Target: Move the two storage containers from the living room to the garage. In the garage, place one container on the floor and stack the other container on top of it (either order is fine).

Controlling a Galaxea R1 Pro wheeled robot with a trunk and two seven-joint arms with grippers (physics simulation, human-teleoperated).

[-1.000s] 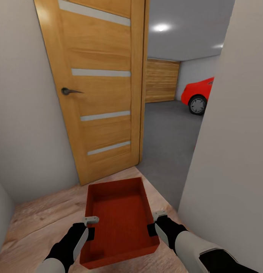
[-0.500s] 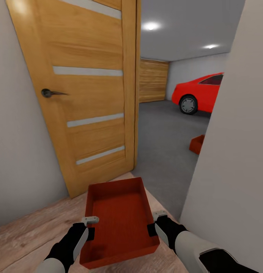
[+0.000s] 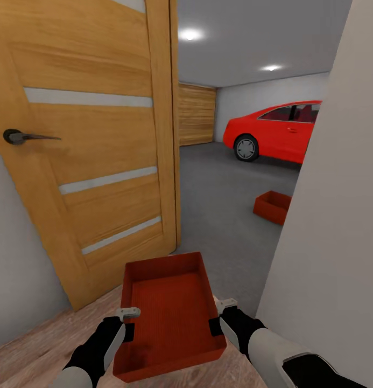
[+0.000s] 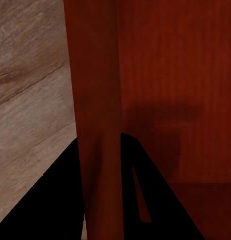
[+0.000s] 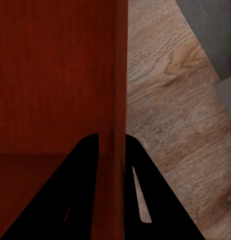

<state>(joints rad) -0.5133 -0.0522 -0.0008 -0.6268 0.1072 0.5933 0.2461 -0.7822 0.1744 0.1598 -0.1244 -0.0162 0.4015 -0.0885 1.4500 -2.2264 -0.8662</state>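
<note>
The left gripper and right gripper each clamp a side wall of the shallow box, carried above the wood planks at the open door. Beyond, the second box already rests on the garage floor. Remaining: enter, stack.
</note>
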